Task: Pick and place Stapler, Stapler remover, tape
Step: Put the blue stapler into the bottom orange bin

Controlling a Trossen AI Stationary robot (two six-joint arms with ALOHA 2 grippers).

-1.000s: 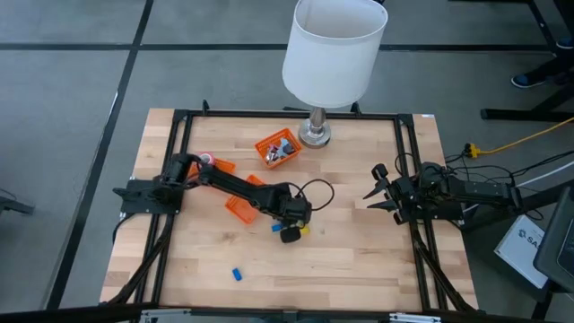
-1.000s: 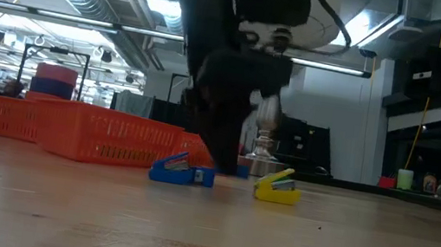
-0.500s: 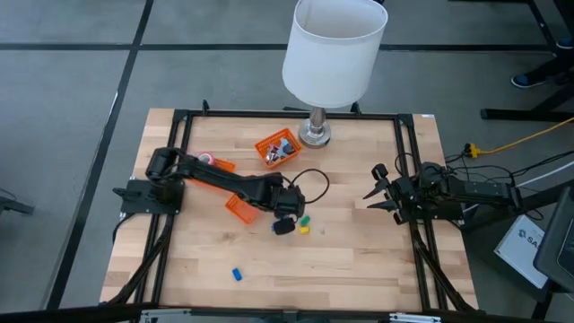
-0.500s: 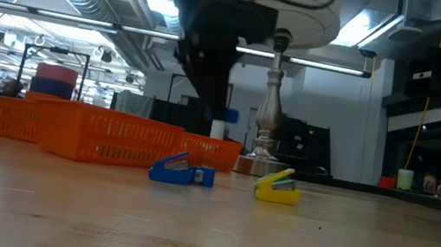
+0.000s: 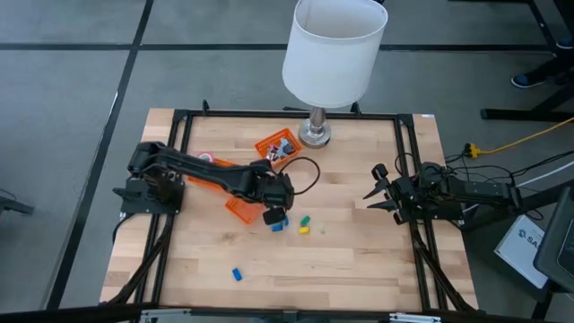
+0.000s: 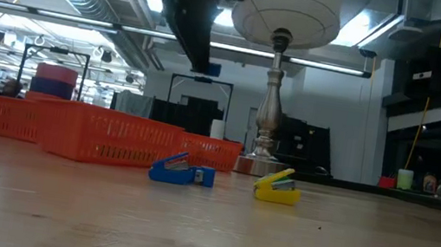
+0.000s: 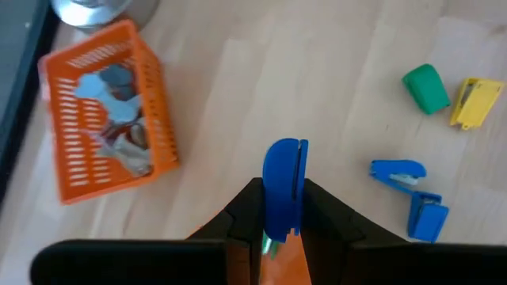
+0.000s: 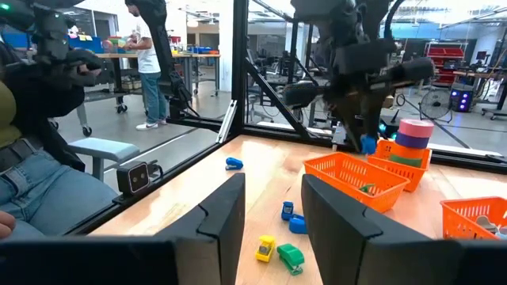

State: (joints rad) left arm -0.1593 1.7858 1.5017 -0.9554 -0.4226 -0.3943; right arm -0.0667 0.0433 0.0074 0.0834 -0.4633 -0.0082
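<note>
My left gripper (image 5: pixel 273 215) hangs above the table's middle, shut on a small blue stapler (image 7: pixel 283 184), which also shows high up in the low view (image 6: pixel 205 69). Below it on the wood lie another blue stapler (image 7: pixel 398 172), a blue piece (image 7: pixel 425 215), a green piece (image 5: pixel 304 219) and a yellow stapler (image 6: pixel 277 187). An orange basket (image 7: pixel 107 119) with several small things stands by the lamp; I cannot make out the tape or the stapler remover. My right gripper (image 5: pixel 372 191) waits open at the right edge. My left gripper pinches the blue stapler's two long sides (image 7: pixel 273 202) between its two fingers. The fingers slant down from the table's left and lie along the stapler. Its rounded end (image 7: pixel 283 150) sticks out past the fingertips. It is lifted clear of the table.
A lamp with a white shade (image 5: pixel 334 45) stands at the far edge on a metal base (image 5: pixel 314 135). A low orange basket (image 5: pixel 239 208) lies left of my left gripper. One more blue piece (image 5: pixel 237 274) sits near the front edge. Black rails (image 5: pixel 179 179) frame the table.
My left gripper has risen with the blue stapler and drawn back toward the table's left and far side, over the orange baskets. The stapler is now well above the wood. The green piece and the yellow stapler, earlier under the gripper, lie uncovered.
</note>
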